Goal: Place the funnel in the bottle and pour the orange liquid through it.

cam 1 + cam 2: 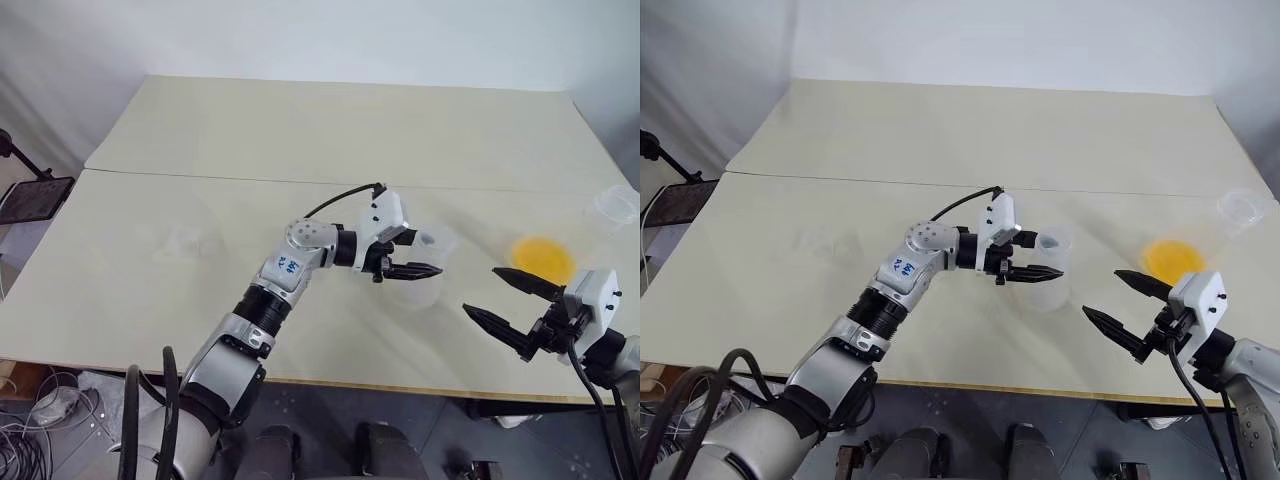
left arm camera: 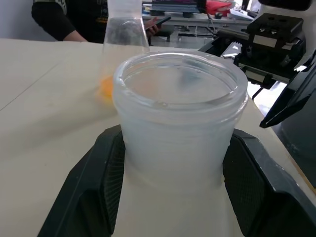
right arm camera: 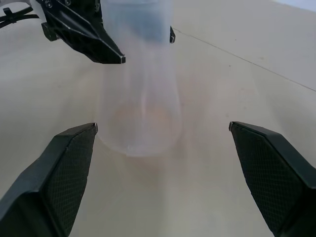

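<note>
From the head, the left end effector [image 1: 410, 268] grips the clear bottle [image 1: 428, 268] mid-counter [image 1: 250, 150], with the orange liquid [image 1: 543, 256] at its 3 o'clock, the right end effector [image 1: 500, 297] spread wide and empty, and no readable writing. The left wrist shows black fingers [image 2: 94, 173] clamping the bottle's body. The right wrist shows the bottle [image 3: 140, 98] standing between its parted fingers [image 3: 59, 163], untouched.

Head pair overhead; wrists seemingly close-in.
</note>
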{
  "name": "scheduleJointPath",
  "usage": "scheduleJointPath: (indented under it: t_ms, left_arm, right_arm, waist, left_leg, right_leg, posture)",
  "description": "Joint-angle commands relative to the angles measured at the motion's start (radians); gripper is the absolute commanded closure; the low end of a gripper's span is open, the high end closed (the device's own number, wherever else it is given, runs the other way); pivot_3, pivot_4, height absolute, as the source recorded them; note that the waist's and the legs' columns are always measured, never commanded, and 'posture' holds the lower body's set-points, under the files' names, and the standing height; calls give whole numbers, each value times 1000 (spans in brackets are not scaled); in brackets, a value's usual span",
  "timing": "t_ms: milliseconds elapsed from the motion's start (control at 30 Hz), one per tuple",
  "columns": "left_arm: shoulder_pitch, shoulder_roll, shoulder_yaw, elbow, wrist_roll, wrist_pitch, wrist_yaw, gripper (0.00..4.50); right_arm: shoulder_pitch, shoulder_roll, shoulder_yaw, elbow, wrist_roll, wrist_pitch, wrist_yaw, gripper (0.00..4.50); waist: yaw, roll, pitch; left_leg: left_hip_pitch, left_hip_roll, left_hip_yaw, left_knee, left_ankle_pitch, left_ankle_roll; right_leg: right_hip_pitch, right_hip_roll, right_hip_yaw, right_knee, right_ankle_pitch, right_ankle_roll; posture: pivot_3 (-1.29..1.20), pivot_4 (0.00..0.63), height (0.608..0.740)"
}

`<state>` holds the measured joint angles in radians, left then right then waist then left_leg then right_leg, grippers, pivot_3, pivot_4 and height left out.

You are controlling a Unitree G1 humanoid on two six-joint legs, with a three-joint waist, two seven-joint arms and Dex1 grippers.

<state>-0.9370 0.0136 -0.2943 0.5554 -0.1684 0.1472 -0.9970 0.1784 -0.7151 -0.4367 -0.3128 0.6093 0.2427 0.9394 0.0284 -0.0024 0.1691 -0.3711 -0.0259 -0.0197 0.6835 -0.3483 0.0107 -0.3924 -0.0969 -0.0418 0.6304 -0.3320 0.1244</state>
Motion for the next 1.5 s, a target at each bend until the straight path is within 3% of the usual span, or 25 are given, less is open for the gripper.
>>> scheduleJointPath:
  t_ms: [33,133,500,867,1033,1300,1500]
  left_arm:
    - [-18,-18,-2,-4,13,-27,-6,1026]
    - [-21,-29,2,3,17,-27,-6,46]
    - [2,14,57,-85,-34,77,-18,15]
    - [141,263,123,-431,-147,320,-111,15]
    - [193,387,234,-537,-210,406,-76,15]
    - [303,583,535,-626,-289,458,69,15]
    - [492,640,687,-692,-304,417,157,15]
  right_arm:
    - [4,9,-29,-38,16,-11,-12,0]
    - [2,10,-27,-38,15,-11,-17,0]
    - [-13,-1,-32,-22,15,-13,-18,0]
    - [-40,-30,-29,4,11,0,18,0]
    - [-66,-49,-23,29,13,5,43,0]
    - [-120,-83,4,86,6,14,105,0]
    - [-145,-90,26,118,-2,13,149,0]
  waist:
    - [0,0,0]
    - [1,0,0]
    - [-1,0,0]
    - [-4,1,0]
    - [-4,1,0]
    - [-7,1,0]
    - [-8,1,0]
  left_leg:
    - [0,0,0,0,0,0]
    - [0,0,0,0,0,0]
    - [0,0,0,0,0,0]
    - [1,0,0,0,0,0]
    - [1,0,-1,1,0,0]
    - [1,1,-1,1,0,0]
    - [2,2,-1,1,0,0]
  right_leg:
    - [0,0,0,0,0,0]
    - [0,0,0,0,0,0]
    - [0,0,0,1,0,0]
    - [0,-1,2,3,0,0]
    - [0,-1,4,3,0,0]
    - [0,-3,6,3,0,0]
    - [0,-5,9,3,0,0]
  posture:
    - [0,150,740]
    - [0,150,740]
    - [0,150,740]
    - [0,150,740]
    - [0,150,740]
    - [0,150,740]
    - [0,150,740]
